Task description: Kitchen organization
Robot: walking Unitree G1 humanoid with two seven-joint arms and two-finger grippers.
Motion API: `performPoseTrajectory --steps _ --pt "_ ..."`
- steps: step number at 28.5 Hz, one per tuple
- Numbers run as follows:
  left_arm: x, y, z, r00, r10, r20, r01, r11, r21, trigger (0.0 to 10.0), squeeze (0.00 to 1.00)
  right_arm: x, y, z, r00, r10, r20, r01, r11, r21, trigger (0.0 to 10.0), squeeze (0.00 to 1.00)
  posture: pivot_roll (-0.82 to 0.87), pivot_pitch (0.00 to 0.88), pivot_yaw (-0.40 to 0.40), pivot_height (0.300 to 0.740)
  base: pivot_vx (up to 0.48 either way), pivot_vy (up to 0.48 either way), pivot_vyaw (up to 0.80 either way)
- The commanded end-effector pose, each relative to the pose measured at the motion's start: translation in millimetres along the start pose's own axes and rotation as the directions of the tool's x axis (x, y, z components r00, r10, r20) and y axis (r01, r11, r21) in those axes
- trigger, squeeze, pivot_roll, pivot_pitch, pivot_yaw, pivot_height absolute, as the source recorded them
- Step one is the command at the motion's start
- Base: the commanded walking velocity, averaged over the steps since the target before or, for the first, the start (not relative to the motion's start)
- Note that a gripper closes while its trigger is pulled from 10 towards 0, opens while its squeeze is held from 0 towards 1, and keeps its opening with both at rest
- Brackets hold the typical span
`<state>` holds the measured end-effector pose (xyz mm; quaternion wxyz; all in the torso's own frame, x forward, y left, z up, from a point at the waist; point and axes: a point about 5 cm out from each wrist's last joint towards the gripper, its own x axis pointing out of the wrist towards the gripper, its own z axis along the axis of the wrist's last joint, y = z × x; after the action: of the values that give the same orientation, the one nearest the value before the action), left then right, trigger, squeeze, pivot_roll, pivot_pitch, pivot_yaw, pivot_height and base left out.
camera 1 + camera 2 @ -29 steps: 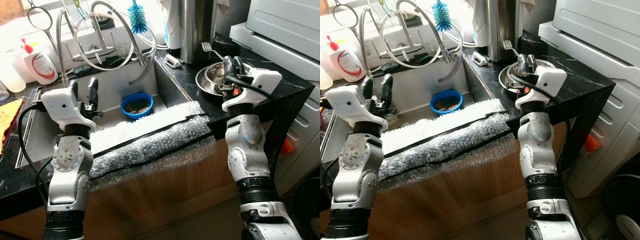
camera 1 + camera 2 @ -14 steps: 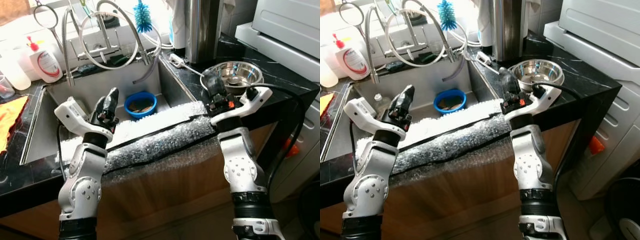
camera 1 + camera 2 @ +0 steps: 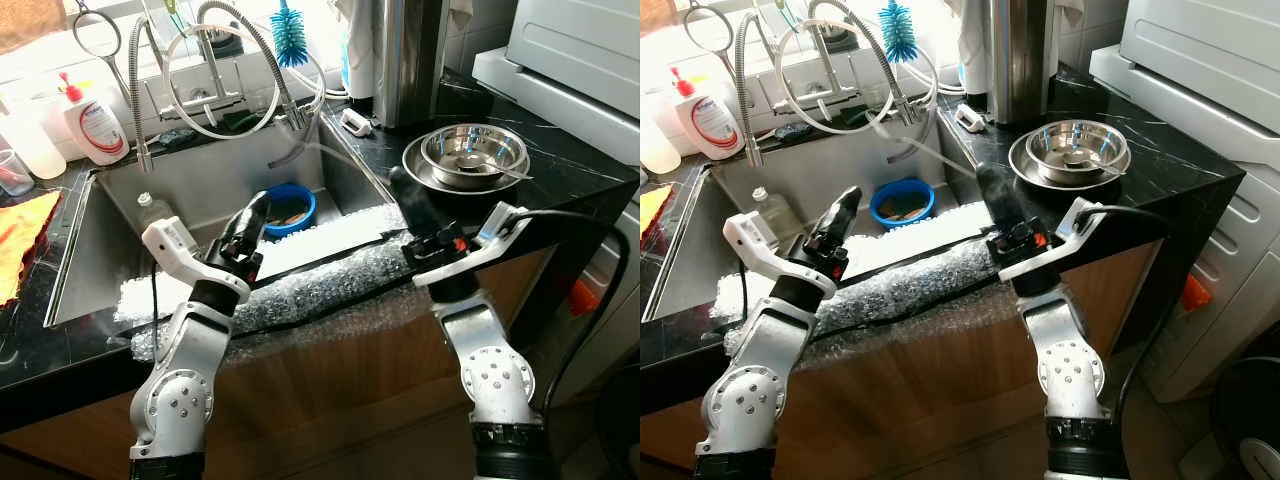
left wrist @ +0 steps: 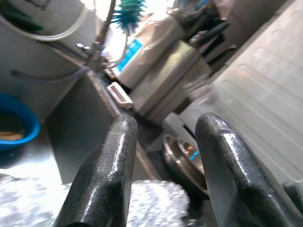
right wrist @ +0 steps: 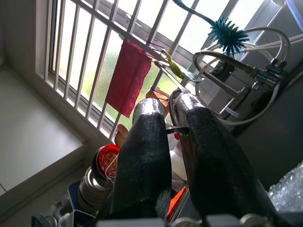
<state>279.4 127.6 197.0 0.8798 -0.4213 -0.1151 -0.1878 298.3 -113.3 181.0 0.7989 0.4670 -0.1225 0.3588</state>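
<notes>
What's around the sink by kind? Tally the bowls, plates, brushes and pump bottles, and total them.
Bowls: 2, the blue bowl in the sink and the steel bowl on the counter
Plates: 1, the steel plate under the steel bowl
Brushes: 1, the blue brush
Pump bottles: 1, the white bottle
Total: 5

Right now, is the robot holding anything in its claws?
No. The left claw is open and the right claw is nearly closed; both hang above the bubble wrap.
</notes>
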Motion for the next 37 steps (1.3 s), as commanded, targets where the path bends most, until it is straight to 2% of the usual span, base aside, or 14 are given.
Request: performPoseTrajectory --steps 1,6,7,9,10,11,12,13,21,24,37 --pt "-0.6 -4.1 2.5 1.000 -0.027 0.004 0.027 1.000 -0.005 10.0 0.00 3.1 5.5 -5.1 0.999 0.028 -0.033 -0.028 1.000 -0.002 10.0 0.00 -0.16 0.000 0.146 0.740 0.000 0.000 0.00" --pt "-1.3 -6.1 0.5 0.999 -0.040 -0.001 0.040 0.999 -0.019 10.0 0.00 0.9 4.8 -10.6 0.997 0.030 -0.073 -0.030 1.000 -0.004 10.0 0.00 -0.16 0.000 0.145 0.740 0.000 0.000 0.00" --pt "-2.1 -8.3 -3.9 0.999 -0.049 -0.017 0.049 0.998 -0.035 10.0 0.40 0.8 4.6 -13.6 0.996 0.030 -0.082 -0.030 1.000 -0.001 10.0 0.00 -0.16 0.000 0.144 0.740 0.000 0.000 0.00" --pt "-2.5 -9.4 -6.0 0.998 -0.053 -0.027 0.052 0.998 -0.037 10.0 0.40 0.9 4.8 -14.6 0.996 0.031 -0.085 -0.031 1.000 0.000 10.0 0.00 -0.16 0.000 0.144 0.740 0.000 0.000 0.00" --pt "-2.8 -11.1 -11.1 0.997 -0.060 -0.049 0.058 0.998 -0.038 10.0 1.00 1.4 5.7 -16.9 0.995 0.037 -0.090 -0.036 0.999 0.004 10.0 0.00 -0.16 0.000 0.144 0.740 0.000 0.000 0.00" --pt "-2.8 -11.1 -11.1 0.997 -0.060 -0.049 0.058 0.998 -0.038 10.0 1.00 1.4 5.7 -16.9 0.995 0.037 -0.090 -0.036 0.999 0.004 10.0 0.00 -0.16 0.000 0.144 0.740 0.000 0.000 0.00" --pt "-2.7 -12.3 -13.4 0.996 -0.063 -0.056 0.061 0.997 -0.043 10.0 0.92 2.1 6.9 -18.8 0.994 0.044 -0.099 -0.043 0.999 0.003 10.0 0.00 -0.16 0.000 0.145 0.740 0.000 0.000 0.00" --pt "-2.1 -15.1 -16.3 0.996 -0.072 -0.060 0.069 0.996 -0.061 10.0 0.00 2.7 9.3 -22.5 0.991 0.059 -0.119 -0.059 0.998 0.001 10.0 0.00 -0.16 0.000 0.145 0.740 0.000 0.000 0.00" --pt "0.8 -17.1 -18.9 0.997 -0.065 -0.051 0.061 0.995 -0.076 10.0 0.00 2.3 14.2 -33.2 0.982 0.088 -0.166 -0.088 0.996 0.005 10.0 0.00 -0.16 0.000 0.145 0.740 0.000 0.000 0.00" --pt "1.6 -16.3 -14.5 0.998 -0.057 -0.022 0.055 0.995 -0.082 10.0 0.00 2.3 15.3 -34.5 0.980 0.096 -0.173 -0.097 0.995 0.005 10.0 0.00 -0.16 0.000 0.145 0.740 0.000 0.000 0.00" --pt "4.7 -12.4 -12.2 0.999 -0.034 0.001 0.034 0.995 -0.092 10.0 0.00 1.5 17.9 -38.6 0.970 0.128 -0.206 -0.131 0.991 -0.003 10.0 0.00 -0.16 0.000 0.145 0.740 0.000 0.000 0.00"
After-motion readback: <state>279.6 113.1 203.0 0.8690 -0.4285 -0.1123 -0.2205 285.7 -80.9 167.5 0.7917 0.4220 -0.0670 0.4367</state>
